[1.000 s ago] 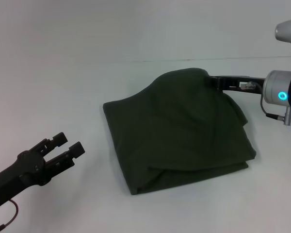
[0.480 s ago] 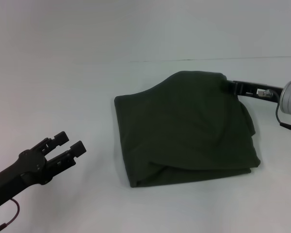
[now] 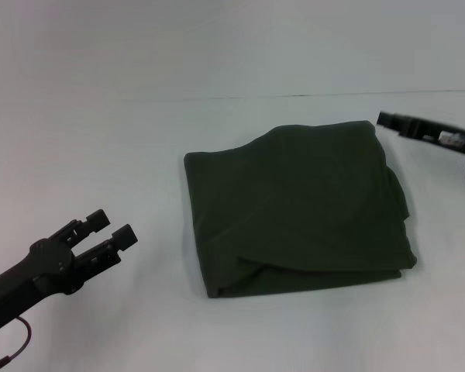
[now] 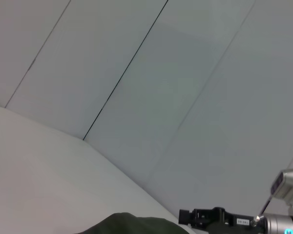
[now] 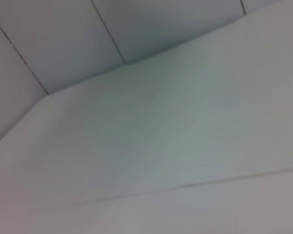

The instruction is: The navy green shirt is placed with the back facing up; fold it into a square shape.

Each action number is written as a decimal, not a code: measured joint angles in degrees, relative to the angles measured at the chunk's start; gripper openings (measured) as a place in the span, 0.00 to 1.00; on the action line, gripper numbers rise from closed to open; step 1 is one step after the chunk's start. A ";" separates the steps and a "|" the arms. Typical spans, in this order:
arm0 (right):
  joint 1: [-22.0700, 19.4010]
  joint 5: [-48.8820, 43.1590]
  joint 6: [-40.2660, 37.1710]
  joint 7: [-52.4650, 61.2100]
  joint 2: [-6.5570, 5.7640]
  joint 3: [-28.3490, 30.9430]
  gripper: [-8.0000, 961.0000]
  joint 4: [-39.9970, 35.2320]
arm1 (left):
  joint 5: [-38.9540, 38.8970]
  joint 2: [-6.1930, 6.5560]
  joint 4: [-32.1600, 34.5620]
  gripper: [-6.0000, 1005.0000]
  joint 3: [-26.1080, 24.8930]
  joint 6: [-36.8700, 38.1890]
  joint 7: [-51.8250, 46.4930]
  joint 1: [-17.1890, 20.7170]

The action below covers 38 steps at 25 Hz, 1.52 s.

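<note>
Head view: large dark olive-green short-sleeved shirt of soft matte fabric (image 3: 298, 209), lying folded into a rough square on the white worktop (image 3: 101, 139), centre-right. Long axis hardly marked; near edge with a loose lip of cloth, right edge bulging and uneven. Left pincer (image 3: 108, 231), black, low at the near left, fingers parted and grasping nothing, well apart from the shirt, pointing toward its left edge. Right pincer (image 3: 386, 118), black, at the far right, just beside the shirt's far right corner, apart from the cloth; fingers open or closed: cannot tell. Nearer arm judged to be the right one; any tidying of the bulging right edge likely falling to it.

Left wrist view: only a sliver of the green shirt (image 4: 132, 225) at the frame's edge, with the right pincer (image 4: 185, 215) farther off beside it, over the pale worktop (image 4: 39, 165). Own fingers not shown.

Right wrist view: bare white worktop (image 5: 161, 136) and wall panels only; no shirt, no fingers.
</note>
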 joint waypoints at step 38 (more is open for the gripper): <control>5.31 1.13 12.19 -5.98 1.74 -12.31 0.01 7.15 | -2.74 -0.18 -0.11 0.88 -0.59 -2.08 -0.62 0.48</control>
